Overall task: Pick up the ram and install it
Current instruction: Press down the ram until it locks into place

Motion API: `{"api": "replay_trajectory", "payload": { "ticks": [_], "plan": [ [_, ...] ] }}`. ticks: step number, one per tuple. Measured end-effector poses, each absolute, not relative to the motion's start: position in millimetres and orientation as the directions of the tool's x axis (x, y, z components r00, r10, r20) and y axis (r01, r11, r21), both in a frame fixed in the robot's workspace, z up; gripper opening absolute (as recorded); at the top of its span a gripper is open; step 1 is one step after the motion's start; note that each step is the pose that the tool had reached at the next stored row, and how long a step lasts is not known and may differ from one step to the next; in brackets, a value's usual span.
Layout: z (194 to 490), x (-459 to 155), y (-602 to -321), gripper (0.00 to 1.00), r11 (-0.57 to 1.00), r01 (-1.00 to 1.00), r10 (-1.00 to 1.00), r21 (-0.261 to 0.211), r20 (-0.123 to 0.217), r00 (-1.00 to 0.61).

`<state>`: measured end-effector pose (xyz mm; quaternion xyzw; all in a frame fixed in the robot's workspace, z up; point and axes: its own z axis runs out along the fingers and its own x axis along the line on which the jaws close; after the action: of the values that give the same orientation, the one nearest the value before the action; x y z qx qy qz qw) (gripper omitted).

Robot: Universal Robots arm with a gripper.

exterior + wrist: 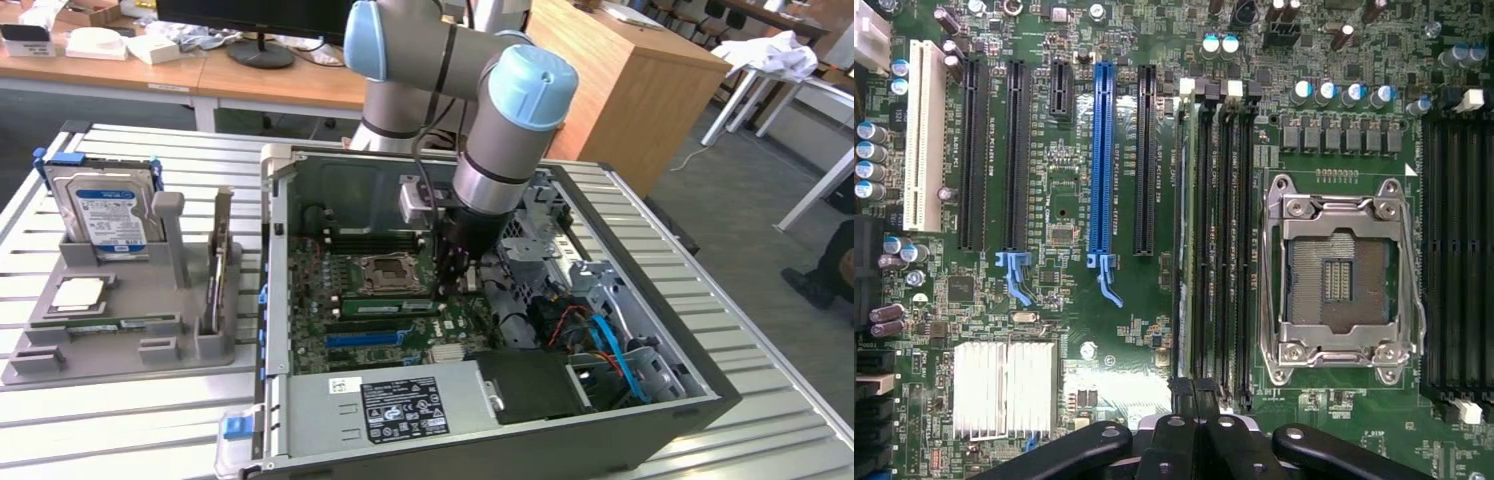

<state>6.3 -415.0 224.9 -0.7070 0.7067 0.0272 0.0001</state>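
Closest to me, the grey power supply with its black label lies along the near edge of the open computer case. Just past it there's the motherboard, blue slot and all. And there's the ram: it's down in the case, standing on edge in the bank of memory slots beside the processor socket, in the slot farthest from that socket. From the wrist view the ram is a thin pale edge next to the black empty slots, socket off to one side. The gripper hangs straight down over one end of the stick. Its fingers are pressed together, nothing caught between them; the gripper sits right above the stick's end, though I can't tell if it touches. Over at the exterior view's left, a grey holder carries a hard drive standing upright. Farther back, the arm rises out of the case, a wooden desk behind it.
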Motion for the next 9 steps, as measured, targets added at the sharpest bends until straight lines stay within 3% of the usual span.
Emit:
{"api": "replay_trajectory", "payload": {
  "ticks": [9],
  "plan": [
    [251.3, 6.6, -415.2, 0.1, -0.001, -0.999, -0.999, 0.039, -0.037, 0.0]
  ]
}}
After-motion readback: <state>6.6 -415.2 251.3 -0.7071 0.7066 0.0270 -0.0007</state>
